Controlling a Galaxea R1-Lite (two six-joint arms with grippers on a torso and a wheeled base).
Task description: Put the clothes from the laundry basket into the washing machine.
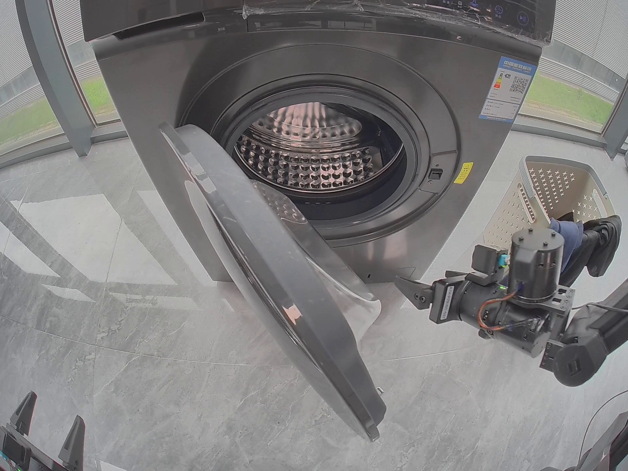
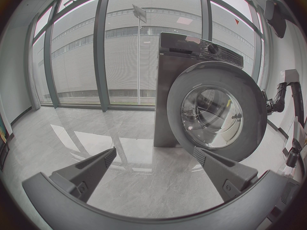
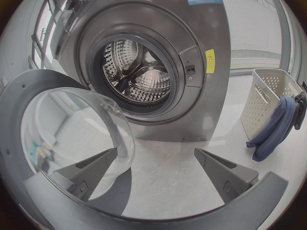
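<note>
Right now washing machine [image 1: 327, 53] sits at 12 in head view w/ door [image 1: 275, 282] swung open toward 6, steel drum [image 1: 307, 155] showing. At 3, laundry basket [image 1: 553, 188] stands on floor [image 1: 163, 335] near the machine. Blue garment [image 3: 275, 125] & dark garment [image 3: 300, 107] are draped over its rim, blue hanging down the outer wall. R gripper [image 1: 409, 290] at 4, btwn door & basket, jaws wide, holding nothing. L gripper [image 2: 155, 152] low at 8, jaws wide too, nothing in them.

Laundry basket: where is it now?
Head view, right side: the basket stands on the floor beside the washing machine, beyond the right gripper, clothes draped over its rim.
</note>
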